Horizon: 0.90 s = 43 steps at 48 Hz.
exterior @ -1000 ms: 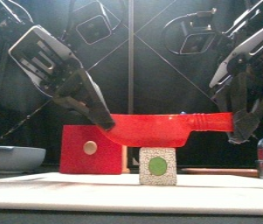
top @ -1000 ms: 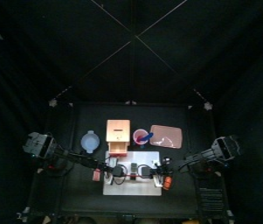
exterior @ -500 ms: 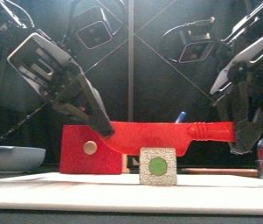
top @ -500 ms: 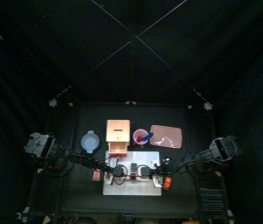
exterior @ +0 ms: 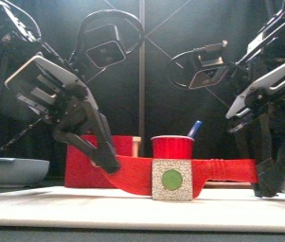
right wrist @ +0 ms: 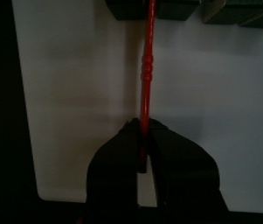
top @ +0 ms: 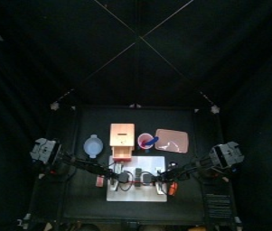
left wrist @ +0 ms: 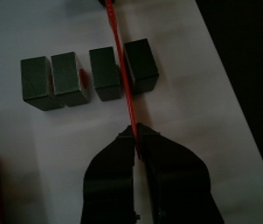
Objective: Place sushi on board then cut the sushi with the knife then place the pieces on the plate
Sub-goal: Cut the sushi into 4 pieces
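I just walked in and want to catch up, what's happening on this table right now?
Two robot arms are cutting a toy sushi roll on the white board. The left gripper pinches the tip of the red knife and the right gripper its handle. The blade sits low across the roll, between two of its four dark blocks. All four blocks are on the board; the pink tray lies farther back.

text: none legible | labels: none | numbers: none | signs: none
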Motion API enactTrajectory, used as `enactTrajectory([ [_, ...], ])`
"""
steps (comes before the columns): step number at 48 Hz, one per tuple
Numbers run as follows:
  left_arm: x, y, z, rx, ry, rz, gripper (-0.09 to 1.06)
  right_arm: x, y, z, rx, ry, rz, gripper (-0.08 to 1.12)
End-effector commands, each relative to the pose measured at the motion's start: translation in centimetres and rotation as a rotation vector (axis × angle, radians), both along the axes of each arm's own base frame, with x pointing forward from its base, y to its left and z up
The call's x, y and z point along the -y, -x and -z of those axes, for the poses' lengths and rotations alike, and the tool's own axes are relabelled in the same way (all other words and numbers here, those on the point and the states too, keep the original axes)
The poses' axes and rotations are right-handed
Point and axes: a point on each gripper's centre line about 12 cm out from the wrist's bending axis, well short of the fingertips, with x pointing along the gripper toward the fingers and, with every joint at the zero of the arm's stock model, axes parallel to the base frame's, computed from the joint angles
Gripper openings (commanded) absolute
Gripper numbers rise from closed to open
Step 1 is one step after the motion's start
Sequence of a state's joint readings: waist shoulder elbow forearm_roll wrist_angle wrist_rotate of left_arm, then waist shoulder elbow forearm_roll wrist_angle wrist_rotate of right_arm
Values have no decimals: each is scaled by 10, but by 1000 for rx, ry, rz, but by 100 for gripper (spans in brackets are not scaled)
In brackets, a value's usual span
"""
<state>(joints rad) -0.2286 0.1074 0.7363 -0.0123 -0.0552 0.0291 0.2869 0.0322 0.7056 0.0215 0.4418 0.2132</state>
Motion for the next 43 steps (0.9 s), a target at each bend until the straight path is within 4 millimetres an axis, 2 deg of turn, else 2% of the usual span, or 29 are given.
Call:
enactTrajectory([
  [1, -1, -2, -24, 59, 9, 1, 40, -3, 3, -25, 34, 7, -33, 28],
  [9, -1, 0, -45, 117, 17, 7, 40, 2, 10, -46, 55, 35, -52, 28],
  [17, -13, 0, -57, 155, -6, 1, 40, 10, 14, -58, 65, 63, -58, 28],
  [27, -41, -2, -51, 147, -78, -12, 40, 31, 14, -59, 59, 142, -58, 28],
  [34, -46, -3, -45, 132, -95, -11, 40, 40, 14, -53, 44, 171, -52, 28],
  [43, -47, -2, -35, 101, -97, -14, 40, 43, 15, -47, 31, 174, -47, 28],
])
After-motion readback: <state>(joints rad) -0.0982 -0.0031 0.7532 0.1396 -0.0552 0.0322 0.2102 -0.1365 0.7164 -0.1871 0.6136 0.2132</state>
